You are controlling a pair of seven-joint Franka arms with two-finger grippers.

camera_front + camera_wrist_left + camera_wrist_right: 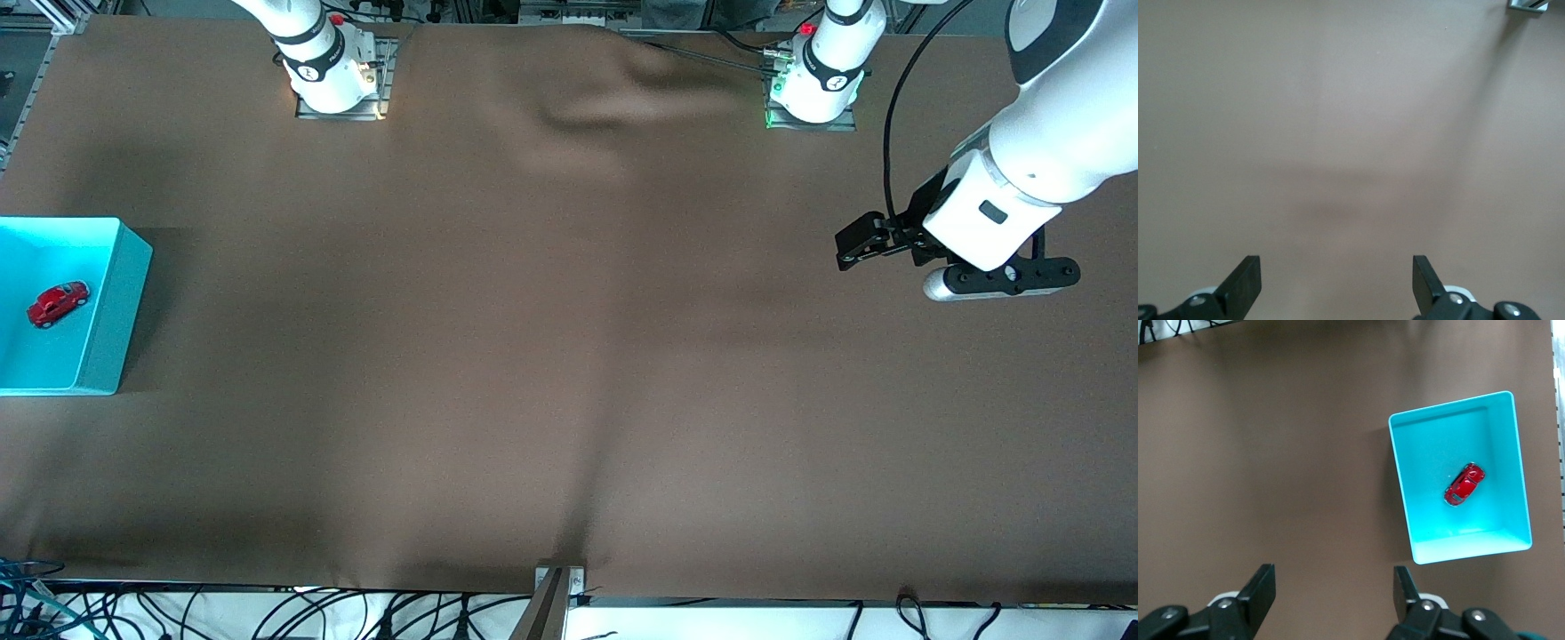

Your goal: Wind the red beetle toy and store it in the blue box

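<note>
red beetle toy (58,303) resting on its wheels on the bright cyan floor of the blue box (107,342), roughly mid-floor, clear of all four walls, set slantwise to them. box sitting on the table (551,356) at the edge toward the right arm's end, cut off by the front view's border.

right gripper (1335,590) seen only through its own wrist view: up in the air over bare brown table beside the box, not over it. fingers (1261,587) parted about halfway, nothing between them, gripping nothing. toy well apart from this claw, down in the box, with one box wall between.

left gripper (861,244) up in the air over the table near the left arm's end, waiting. fingers (1245,280) spread fully wide in its wrist view, only bare tabletop between them, holding nothing. toy nearly the whole table length away from this claw.
</note>
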